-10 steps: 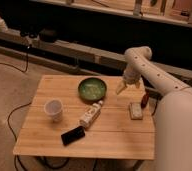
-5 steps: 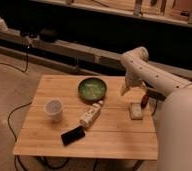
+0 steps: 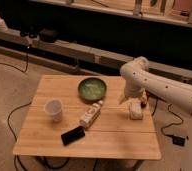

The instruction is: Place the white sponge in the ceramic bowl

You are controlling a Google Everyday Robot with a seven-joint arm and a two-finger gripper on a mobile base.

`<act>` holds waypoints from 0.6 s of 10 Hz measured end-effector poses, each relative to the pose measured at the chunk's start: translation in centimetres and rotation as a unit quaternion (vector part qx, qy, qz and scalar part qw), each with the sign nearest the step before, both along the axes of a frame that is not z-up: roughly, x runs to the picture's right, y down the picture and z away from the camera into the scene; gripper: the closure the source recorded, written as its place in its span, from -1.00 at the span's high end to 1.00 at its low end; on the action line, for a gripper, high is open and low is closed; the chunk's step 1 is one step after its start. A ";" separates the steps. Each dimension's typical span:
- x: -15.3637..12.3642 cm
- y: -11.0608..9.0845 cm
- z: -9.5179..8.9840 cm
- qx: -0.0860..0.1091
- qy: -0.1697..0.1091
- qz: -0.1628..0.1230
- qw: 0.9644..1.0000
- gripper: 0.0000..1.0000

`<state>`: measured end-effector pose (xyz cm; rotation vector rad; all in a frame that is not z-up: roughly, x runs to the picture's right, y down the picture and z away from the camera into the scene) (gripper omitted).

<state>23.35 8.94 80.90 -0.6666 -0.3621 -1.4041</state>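
The white sponge (image 3: pixel 135 110) lies flat on the wooden table (image 3: pixel 44 142) near its right edge. The ceramic bowl (image 3: pixel 92 89), dark green with a paler inside, sits at the back middle of the table, left of the sponge. My gripper (image 3: pixel 133 100) hangs from the white arm (image 3: pixel 159 85), which reaches in from the right. It is just above the sponge's far end, very close to it or touching. The arm hides part of the table's right rear corner.
A white cup (image 3: pixel 53 108) stands at the left of the table. A white labelled bottle (image 3: pixel 90 114) lies in the middle, and a black phone-like object (image 3: pixel 72 135) lies in front of it. Cables run on the floor on both sides of the table.
The arm has stayed at about the same height. The gripper has moved toward the camera, from near the bowl's right side to just over the sponge. The objects on the table have not moved.
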 end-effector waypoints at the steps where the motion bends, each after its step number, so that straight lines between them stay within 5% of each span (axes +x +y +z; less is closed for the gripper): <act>1: -0.1 0.0 0.0 0.000 -0.001 0.000 1.000 0.60; 3: -0.4 -0.2 0.1 0.001 -0.007 -0.001 1.000 0.60; 6: -0.3 -0.2 0.2 -0.008 -0.056 0.003 0.998 0.60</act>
